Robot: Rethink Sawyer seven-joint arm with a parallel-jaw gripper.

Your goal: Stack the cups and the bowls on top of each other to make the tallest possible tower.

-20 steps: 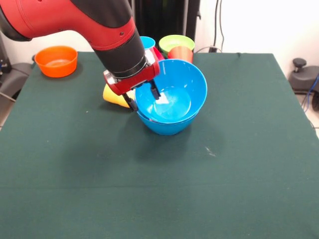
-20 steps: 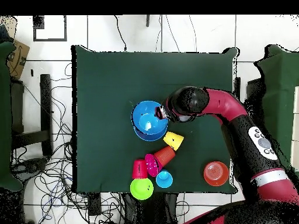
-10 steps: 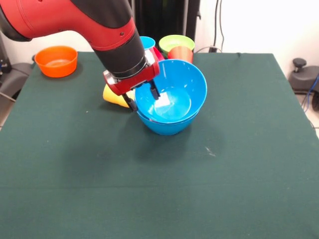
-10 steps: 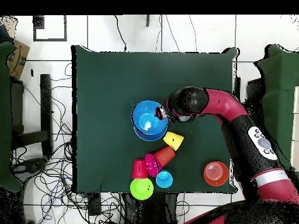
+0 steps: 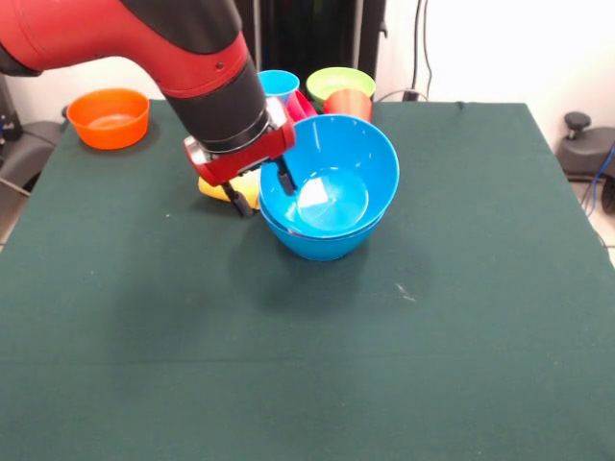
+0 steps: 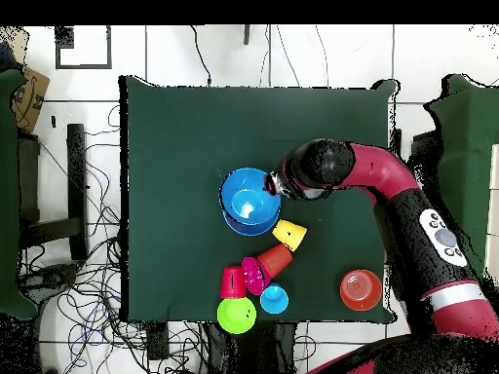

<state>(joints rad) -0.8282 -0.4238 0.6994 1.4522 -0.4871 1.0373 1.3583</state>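
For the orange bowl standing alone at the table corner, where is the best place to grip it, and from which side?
The orange bowl stands upright with its mouth open, apart from the other pieces. Probably best is to come straight down and pinch its thin rim, one finger inside and one outside; its round wall looks too wide to span.

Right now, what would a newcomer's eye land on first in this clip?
The two bright blue bowls, nested mid-table, with the red and black arm reaching in over them. Its gripper sits at their rim, jaws open, one inside and one outside. Behind them, cups and a lime-green bowl cluster at the table edge, an orange bowl apart at a corner.
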